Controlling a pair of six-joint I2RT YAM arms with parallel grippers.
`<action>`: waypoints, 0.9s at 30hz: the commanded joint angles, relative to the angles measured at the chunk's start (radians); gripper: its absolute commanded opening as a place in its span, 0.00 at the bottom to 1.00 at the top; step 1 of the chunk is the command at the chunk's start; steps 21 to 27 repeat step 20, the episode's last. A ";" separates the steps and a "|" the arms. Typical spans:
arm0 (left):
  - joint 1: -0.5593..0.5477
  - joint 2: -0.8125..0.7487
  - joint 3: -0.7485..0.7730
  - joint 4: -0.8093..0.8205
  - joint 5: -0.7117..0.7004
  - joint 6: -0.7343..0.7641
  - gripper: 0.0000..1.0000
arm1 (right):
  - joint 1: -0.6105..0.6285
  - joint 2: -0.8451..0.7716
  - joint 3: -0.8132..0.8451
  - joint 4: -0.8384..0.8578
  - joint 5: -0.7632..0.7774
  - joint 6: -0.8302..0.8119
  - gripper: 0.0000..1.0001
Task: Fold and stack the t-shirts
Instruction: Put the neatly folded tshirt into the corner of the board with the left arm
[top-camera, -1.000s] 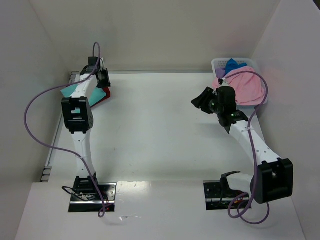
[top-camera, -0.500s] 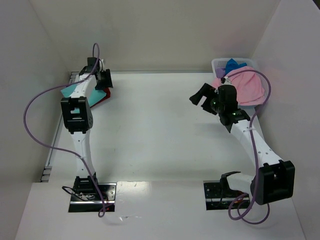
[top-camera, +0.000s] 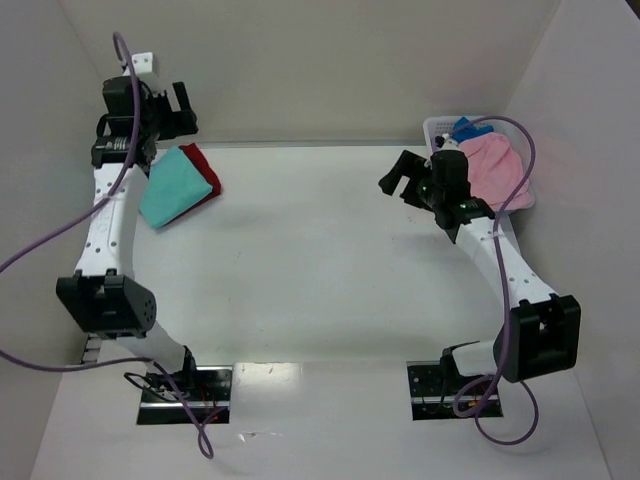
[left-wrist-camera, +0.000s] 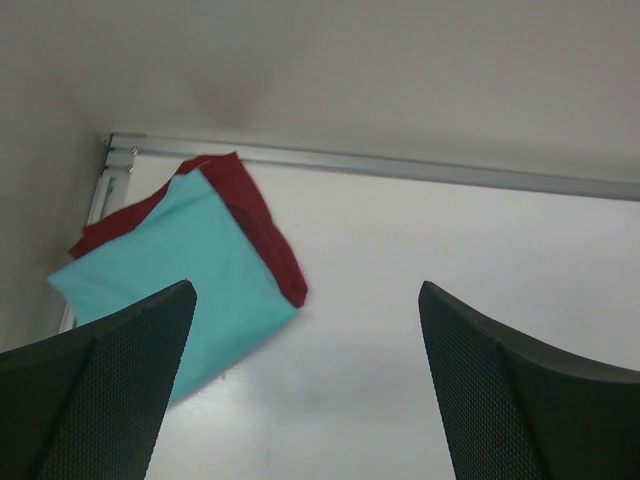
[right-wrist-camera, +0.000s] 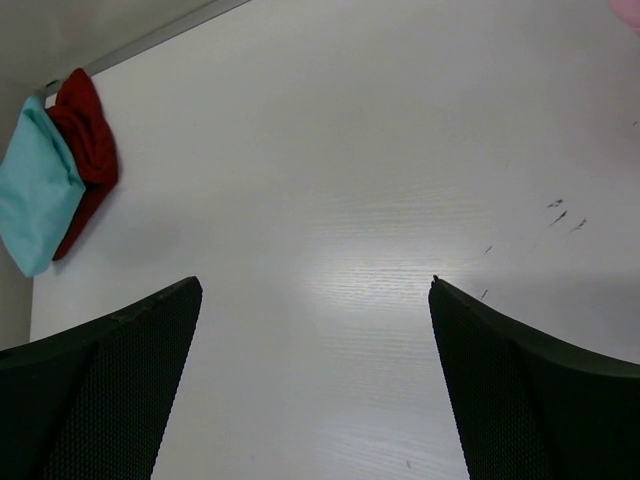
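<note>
Our left gripper (left-wrist-camera: 305, 295) and right gripper (right-wrist-camera: 315, 290) gape empty. We should pinch just the pink t-shirt (top-camera: 495, 170), upper right, by one edge.

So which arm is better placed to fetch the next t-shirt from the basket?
Right, most likely. The right gripper, open, hangs beside the basket holding the pink t-shirt; the left gripper is far off by the teal t-shirt.

We are looking at a white table (top-camera: 320, 270) that is standing inside a plain off-white enclosure. A back wall (top-camera: 320, 60), a left wall (top-camera: 40, 130) and a right wall (top-camera: 590, 90) are closing it in. A metal strip (left-wrist-camera: 420, 168) is running along its far edge, and soft light is glinting off its near part.
</note>
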 joint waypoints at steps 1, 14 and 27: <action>0.041 -0.075 -0.196 0.029 -0.089 -0.016 1.00 | 0.003 0.037 0.054 0.007 0.024 -0.058 1.00; 0.122 -0.351 -0.635 0.175 0.018 -0.110 1.00 | -0.006 0.117 0.065 0.039 0.004 -0.131 1.00; 0.122 -0.374 -0.701 0.190 0.055 -0.131 1.00 | -0.006 0.135 0.065 0.030 -0.024 -0.140 1.00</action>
